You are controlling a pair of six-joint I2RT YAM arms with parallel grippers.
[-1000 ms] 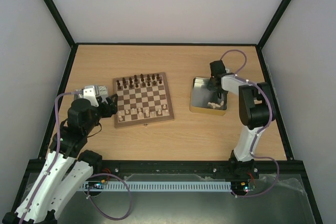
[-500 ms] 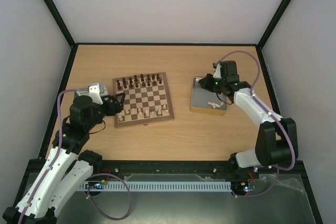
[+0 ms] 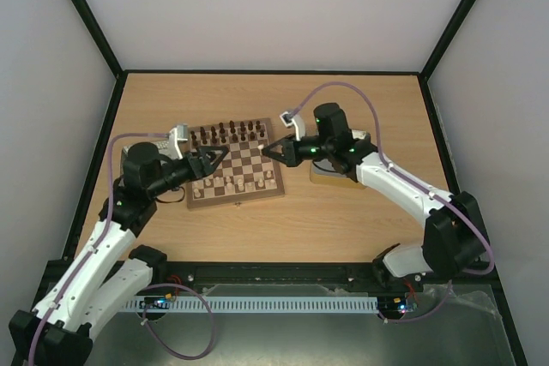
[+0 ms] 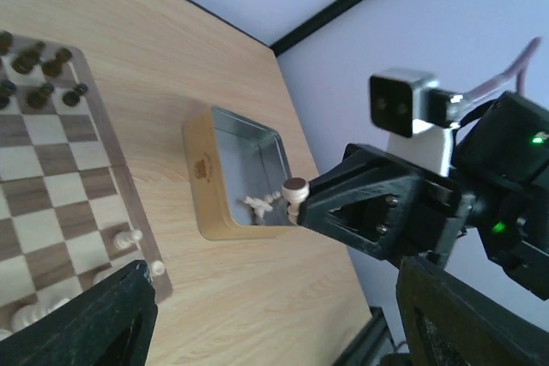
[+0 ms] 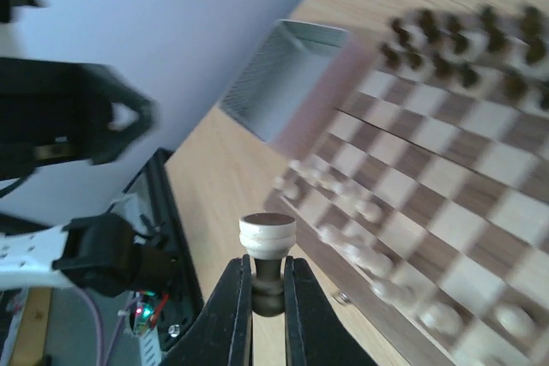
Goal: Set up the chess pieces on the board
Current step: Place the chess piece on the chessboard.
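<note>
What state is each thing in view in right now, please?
Right hand: shut on a pale piece.
Pale piece: gripped, held in the air.
Left hand: open, empty.
Board: lying flat, partly set up.
Dark pieces: standing in rows at the board's far side.
Tin: open, with a few pale pieces inside.

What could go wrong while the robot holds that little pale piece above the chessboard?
The small pale wooden chess piece is pinched only at the very tips of the right tool, so it might slip and drop. The open left tool points straight at it above the square checkered wooden chessboard; the two could bump. The row of pale wooden pieces standing along the board's near edge looks crowded, so lowering another could topple some.
</note>
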